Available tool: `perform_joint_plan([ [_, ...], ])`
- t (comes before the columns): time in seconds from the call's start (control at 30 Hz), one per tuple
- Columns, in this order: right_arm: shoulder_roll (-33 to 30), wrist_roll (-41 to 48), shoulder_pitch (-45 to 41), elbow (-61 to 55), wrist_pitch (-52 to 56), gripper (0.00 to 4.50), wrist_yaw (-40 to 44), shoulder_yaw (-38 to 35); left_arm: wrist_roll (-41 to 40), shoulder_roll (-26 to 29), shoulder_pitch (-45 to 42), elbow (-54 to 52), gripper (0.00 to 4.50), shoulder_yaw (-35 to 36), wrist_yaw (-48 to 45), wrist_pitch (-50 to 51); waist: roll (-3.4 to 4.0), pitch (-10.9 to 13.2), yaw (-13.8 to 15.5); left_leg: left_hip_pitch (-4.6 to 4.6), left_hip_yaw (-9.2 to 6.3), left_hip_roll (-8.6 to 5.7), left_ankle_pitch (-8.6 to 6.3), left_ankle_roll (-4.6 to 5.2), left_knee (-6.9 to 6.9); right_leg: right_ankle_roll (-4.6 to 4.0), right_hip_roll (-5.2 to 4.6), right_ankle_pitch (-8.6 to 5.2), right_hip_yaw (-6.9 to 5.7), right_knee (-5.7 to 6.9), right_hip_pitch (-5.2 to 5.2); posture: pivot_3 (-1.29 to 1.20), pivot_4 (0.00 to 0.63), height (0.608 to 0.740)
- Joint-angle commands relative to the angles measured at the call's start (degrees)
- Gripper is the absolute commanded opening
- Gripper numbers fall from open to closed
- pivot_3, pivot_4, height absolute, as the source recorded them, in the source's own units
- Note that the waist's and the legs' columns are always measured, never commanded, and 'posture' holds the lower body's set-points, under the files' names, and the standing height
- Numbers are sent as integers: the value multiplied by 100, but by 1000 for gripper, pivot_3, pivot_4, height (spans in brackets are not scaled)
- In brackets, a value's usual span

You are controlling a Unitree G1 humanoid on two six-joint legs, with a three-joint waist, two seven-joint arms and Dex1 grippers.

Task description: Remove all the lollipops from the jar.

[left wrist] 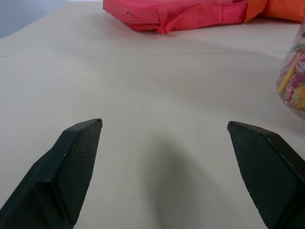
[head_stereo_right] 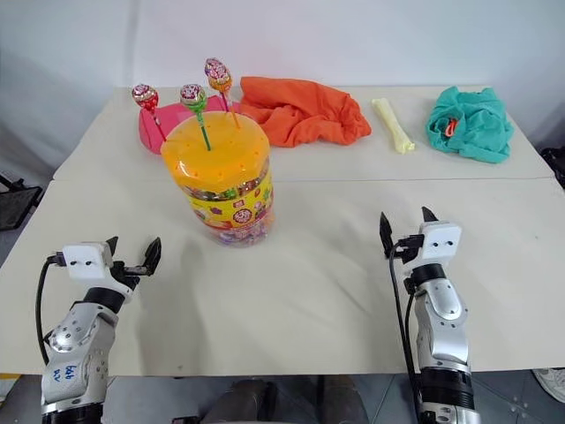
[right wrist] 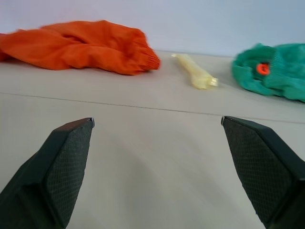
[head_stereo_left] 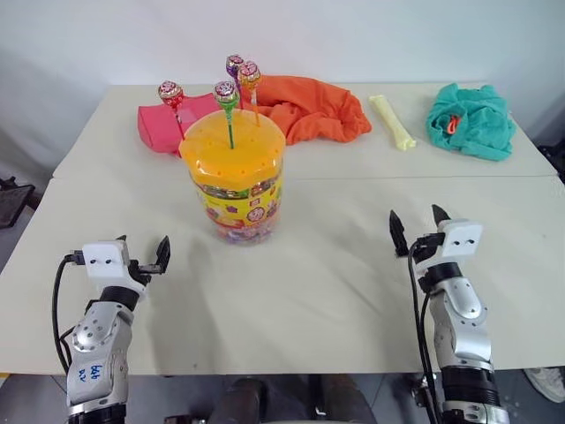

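The jar [head_stereo_left: 233, 181] stands upright on the table [head_stereo_left: 353, 265], left of centre and well back from the near edge, with its orange domed lid on. Four lollipops [head_stereo_left: 226, 92] stand in the lid's holes, sticks down, wrapped heads up and clear of the lid; none has been removed.

The left gripper [head_stereo_left: 141, 252] hovers near the near-left corner with its jaws wide apart and nothing between them. The right gripper [head_stereo_left: 416, 225] hovers toward the near-right side, likewise spread and empty. Both are well apart from the jar.

Along the far edge lie a pink cloth [head_stereo_left: 159, 124], an orange cloth [head_stereo_left: 313, 108], a pale yellow object [head_stereo_left: 392, 122] and a teal cloth [head_stereo_left: 470, 119].

Assessment: each lollipop is light, and its thin stick likely flexes. The glossy wrapper looks slippery and crushable, so the better hold is on the stick just below the head, pulled straight up along the hole. The jar appears light plastic and may tip or slide under a sideways pull; steadying it with the other gripper seems prudent.
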Motion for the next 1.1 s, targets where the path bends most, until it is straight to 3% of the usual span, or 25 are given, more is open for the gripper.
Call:
perform_joint_plan([
  [0.03,-210,303,-140,-190,-41,4500,535,114,-121,193,105,-218,4473,244,-203,-215,0,0,-6,0,0,0,0,0,0,0,0,0,0,0,0,0,150,740],
  [0.13,-502,1195,-144,-736,449,4500,1606,267,-995,378,167,-306,4473,580,-1060,-366,0,0,-29,1,-1,2,0,0,-1,0,0,0,-2,-1,2,0,150,740],
  [0.3,-1406,2971,-213,-1749,1491,4500,3119,-59,-2299,1493,60,128,4473,1395,-2640,-38,1,2,-47,-2,-7,13,-3,3,-1,-6,0,-3,-8,-12,8,0,150,740],
  [0.43,-2030,3676,-555,-2139,1807,4500,3979,-279,-3442,2549,125,852,4473,1994,-4021,1040,3,3,-53,2,-8,14,-7,10,-3,-9,-1,-3,-9,-18,14,0,150,740],
  [0.53,-2222,3769,-822,-2298,1862,4500,4244,-274,-3538,2990,51,1438,4473,2164,-4622,1152,11,7,-75,4,-7,17,-9,13,-13,-13,-1,-5,-9,-21,12,0,150,740],
  [0.63,-2288,3690,-935,-2411,1828,4500,4443,-203,-3395,3060,-197,1735,4473,2175,-4820,889,10,7,-50,2,-9,21,-11,10,-16,-17,0,-7,-16,-26,10,0,150,740],
  [0.83,-2110,3607,-1110,-2373,1840,4500,4218,-196,-3710,2760,-1506,981,4473,1366,-4648,1088,0,12,114,-15,-17,16,-14,12,5,-7,-6,-2,-24,-35,11,0,150,740],
  [1.1,-1876,3591,-1302,-2316,1919,4500,3995,-91,-3550,2439,-3027,1375,4473,507,-4390,1378,-1,11,-8,-18,-17,15,-12,8,0,-5,0,0,-24,-30,-2,0,150,740],
])
